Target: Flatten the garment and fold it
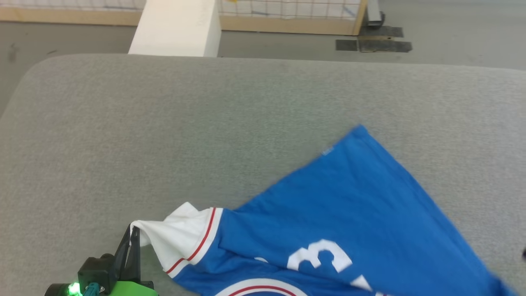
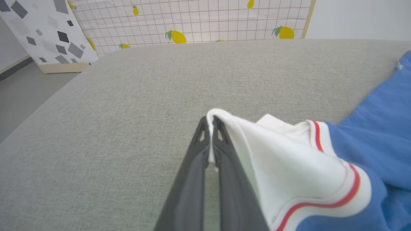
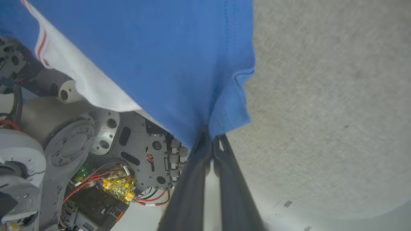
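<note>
Two tools both pinched shut on garment (image 1: 349,205): left tool (image 1: 133,233) on white sleeve tip, right tool (image 3: 212,136) on blue hem. Garment at table (image 1: 164,123) near-right edge, part-spread, sleeve bunched, one corner pointing at far edge. Long axis looks diagonal, near-left to right. You've got flattening unfinished, no fold yet.

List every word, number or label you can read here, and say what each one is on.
"3": white numeral printed on the blue garment.
Second white character beside it: cut off at the picture's bottom edge, unreadable.
Small pale tag near the garment's far edge: too small to read.
No other lettering is legible.
</note>
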Robot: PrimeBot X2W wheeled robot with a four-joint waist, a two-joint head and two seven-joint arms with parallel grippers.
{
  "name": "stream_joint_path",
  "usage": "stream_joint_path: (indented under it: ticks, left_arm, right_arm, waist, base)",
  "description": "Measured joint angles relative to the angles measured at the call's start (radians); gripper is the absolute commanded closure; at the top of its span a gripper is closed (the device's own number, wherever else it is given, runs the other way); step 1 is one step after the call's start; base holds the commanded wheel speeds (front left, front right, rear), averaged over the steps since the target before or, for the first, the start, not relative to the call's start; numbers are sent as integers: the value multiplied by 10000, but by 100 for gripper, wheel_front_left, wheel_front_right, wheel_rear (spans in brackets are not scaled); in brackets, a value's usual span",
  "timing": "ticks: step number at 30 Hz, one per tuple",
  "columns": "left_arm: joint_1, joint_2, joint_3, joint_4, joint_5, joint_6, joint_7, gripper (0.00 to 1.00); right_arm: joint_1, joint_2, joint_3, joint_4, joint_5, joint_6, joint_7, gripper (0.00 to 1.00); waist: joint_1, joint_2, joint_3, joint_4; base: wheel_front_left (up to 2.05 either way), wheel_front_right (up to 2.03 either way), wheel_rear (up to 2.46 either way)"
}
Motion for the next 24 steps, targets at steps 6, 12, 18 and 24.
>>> stream_joint_path:
  ticks: [6, 12, 18, 24]
  left_arm:
    - [-6, 4, -25, 35, 0, -2, 0, 100]
    - [-2, -8, 67, 36, -36, 0, 2, 100]
    - [23, -17, 63, 31, -36, 0, 2, 100]
    - [12, -31, 4, -36, -33, -2, 2, 100]
  right_arm:
    - [1610, 546, 17, 259, -159, 0, -625, 100]
    - [2179, 1135, -709, 407, -462, 0, -936, 0]
    - [1671, 1160, -2431, -52, -819, 0, -1241, 0]
    - [-177, 1419, -3628, -934, -1810, 0, -1003, 0]
  waist:
    - [0, 0, 17, -111]
    - [0, 0, -65, -149]
    - [0, 0, -228, -171]
    - [0, 0, -72, -111]
  base:
    - [0, 0, 0]
    - [0, 0, 0]
    - [0, 0, 0]
    - [0, 0, 0]
